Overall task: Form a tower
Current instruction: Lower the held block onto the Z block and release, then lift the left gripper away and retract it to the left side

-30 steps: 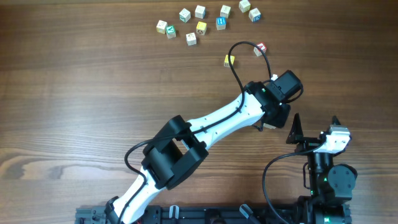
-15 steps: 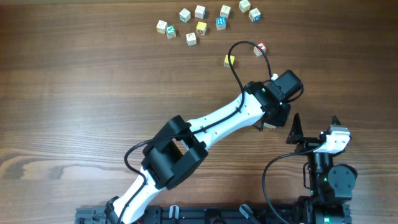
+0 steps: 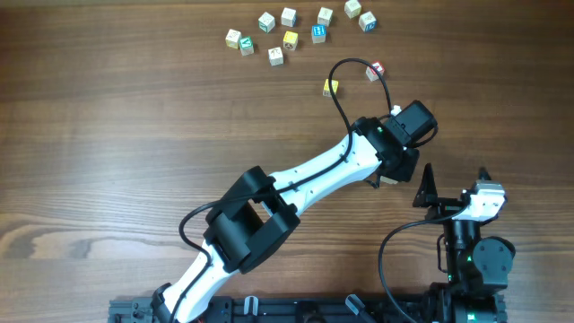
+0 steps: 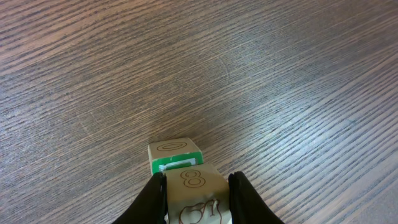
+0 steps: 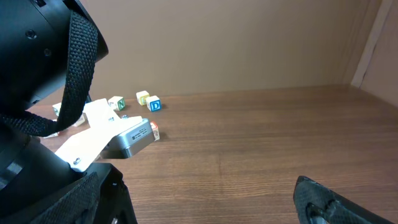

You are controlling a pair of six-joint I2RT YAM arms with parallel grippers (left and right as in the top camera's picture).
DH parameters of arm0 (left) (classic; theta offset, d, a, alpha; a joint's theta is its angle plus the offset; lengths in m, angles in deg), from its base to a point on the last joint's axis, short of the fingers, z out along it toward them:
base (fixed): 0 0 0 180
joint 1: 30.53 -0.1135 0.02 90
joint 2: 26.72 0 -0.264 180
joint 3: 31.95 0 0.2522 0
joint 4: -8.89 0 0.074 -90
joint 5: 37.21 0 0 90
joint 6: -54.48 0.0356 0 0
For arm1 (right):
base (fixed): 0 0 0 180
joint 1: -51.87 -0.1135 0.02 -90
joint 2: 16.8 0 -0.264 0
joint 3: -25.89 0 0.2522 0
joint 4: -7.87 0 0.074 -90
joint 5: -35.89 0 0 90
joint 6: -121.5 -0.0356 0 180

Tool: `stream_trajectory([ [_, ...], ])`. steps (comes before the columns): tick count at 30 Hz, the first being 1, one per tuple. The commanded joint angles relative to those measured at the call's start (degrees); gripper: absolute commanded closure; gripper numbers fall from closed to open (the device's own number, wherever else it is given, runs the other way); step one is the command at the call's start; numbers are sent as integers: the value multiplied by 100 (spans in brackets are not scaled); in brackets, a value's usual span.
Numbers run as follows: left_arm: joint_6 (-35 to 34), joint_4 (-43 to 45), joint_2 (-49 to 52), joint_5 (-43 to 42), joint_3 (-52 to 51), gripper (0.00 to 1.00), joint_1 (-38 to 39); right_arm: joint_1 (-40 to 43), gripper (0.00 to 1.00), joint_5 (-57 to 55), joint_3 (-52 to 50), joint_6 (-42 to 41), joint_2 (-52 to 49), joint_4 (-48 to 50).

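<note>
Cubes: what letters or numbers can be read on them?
"8" on the pale cube.
A ring, "O" or "0", on the green cube.
"D" on the blue cube.
Loose cubes in the overhead view: too small to read.

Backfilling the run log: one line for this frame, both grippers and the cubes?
left gripper: shut on pale cube | green-marked cube: directly beyond it, contact unclear | right gripper: open, empty

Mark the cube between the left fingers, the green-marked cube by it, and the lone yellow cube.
Gripped cube [image 4: 194,183], left wrist view, its upper face.
Green-marked cube [image 4: 176,165], left wrist view, its green side.
Yellow cube [image 3: 331,87], overhead view, its top.
</note>
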Motion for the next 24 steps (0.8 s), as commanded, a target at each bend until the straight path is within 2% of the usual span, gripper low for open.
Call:
stream_trajectory([
  [1,48,-76,72,190,48,80,-66,-17,0,76,-4,68,24,15],
  [16,203,-26,52,431,142,79,-66,-17,0,76,-4,68,24,15],
  [19,203,-26,52,431,142,69,-66,-17,0,76,-4,68,24,15],
  [20,203,-24,52,431,142,61,-66,-17,1,76,-4,66,24,15],
  [22,203,-24,52,446,142,53,-66,-17,0,76,-4,66,24,15],
  [24,203,-26,52,538,142,47,-66,-17,0,76,-4,68,24,15],
])
